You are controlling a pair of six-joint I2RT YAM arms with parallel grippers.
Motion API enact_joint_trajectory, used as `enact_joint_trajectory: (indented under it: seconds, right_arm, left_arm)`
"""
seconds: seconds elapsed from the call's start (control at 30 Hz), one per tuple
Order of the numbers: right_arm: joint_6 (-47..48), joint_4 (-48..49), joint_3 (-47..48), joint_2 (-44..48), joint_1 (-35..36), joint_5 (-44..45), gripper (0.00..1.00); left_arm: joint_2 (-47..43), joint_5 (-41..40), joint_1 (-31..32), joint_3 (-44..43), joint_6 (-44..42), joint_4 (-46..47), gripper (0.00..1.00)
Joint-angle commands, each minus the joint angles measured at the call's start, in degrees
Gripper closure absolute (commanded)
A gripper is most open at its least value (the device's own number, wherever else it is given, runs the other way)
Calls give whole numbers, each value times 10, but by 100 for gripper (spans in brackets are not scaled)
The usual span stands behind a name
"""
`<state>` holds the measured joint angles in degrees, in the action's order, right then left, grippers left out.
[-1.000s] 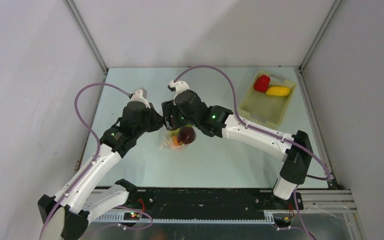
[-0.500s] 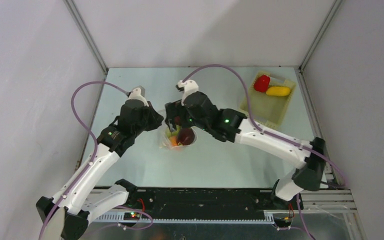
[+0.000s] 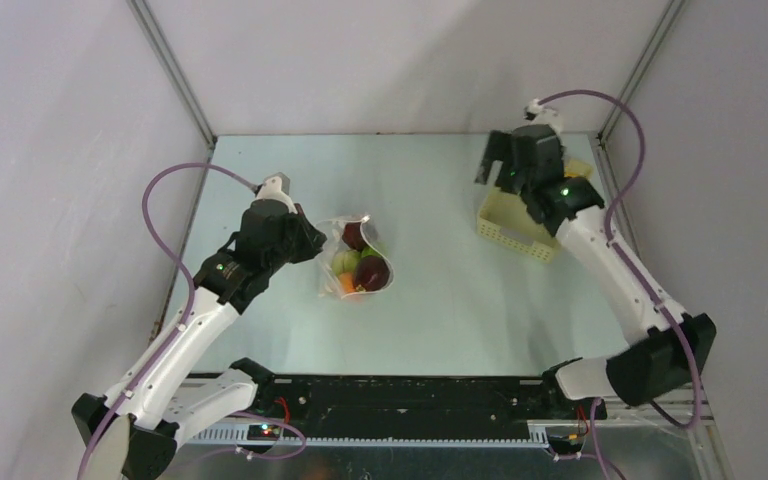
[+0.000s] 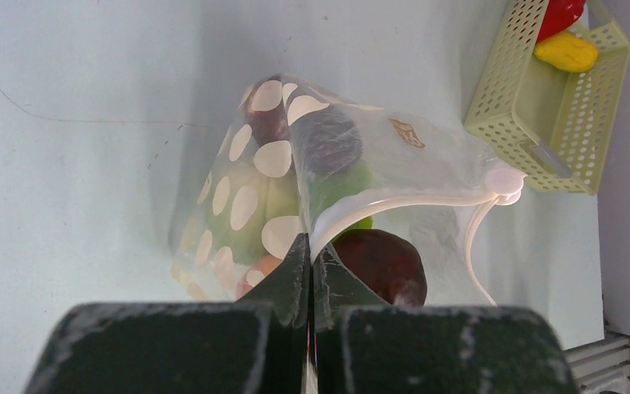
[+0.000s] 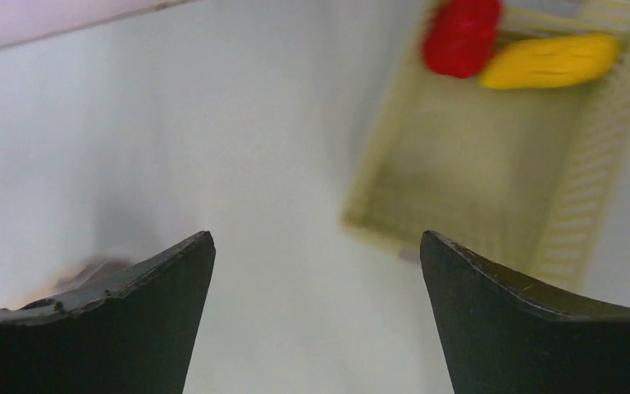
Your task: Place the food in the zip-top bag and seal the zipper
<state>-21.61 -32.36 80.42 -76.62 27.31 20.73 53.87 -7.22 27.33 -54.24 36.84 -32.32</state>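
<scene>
The zip-top bag (image 3: 356, 263) lies mid-table, transparent with white dots. It holds dark maroon food (image 4: 383, 261), a green piece (image 4: 341, 185) and an orange piece (image 4: 260, 266). The whitish zipper (image 4: 410, 199) curves open along the mouth. My left gripper (image 4: 310, 246) is shut on the bag's mouth edge and shows in the top view (image 3: 311, 249). My right gripper (image 5: 316, 240) is open and empty, raised near the basket's left side (image 3: 492, 166). Red food (image 5: 462, 37) and yellow food (image 5: 551, 62) lie in the basket.
The pale yellow perforated basket (image 3: 516, 229) stands at the back right by the right wall, and it shows in the left wrist view (image 4: 531, 108) and the blurred right wrist view (image 5: 459, 180). Grey walls close in three sides.
My right arm has swung from the bag to the back right, over the basket, jaws open. My left gripper keeps hold of the bag edge. The bag now shows uncovered.
</scene>
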Motion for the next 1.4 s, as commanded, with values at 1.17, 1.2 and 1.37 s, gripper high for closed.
enact_joint_trajectory:
  seconds: [1.17,1.2,1.37]
  right_arm:
    - [4,25,429,-573,-330,-222,19]
    - [3,27,429,-575,-330,-224,20]
    - [-1,31,433,-590,-330,-233,21]
  left_arm:
    - [67,8,-2,-45,-16,26,100]
    - [68,8,-2,-46,-16,23,100]
    - [68,5,-3,-41,-13,28,100]
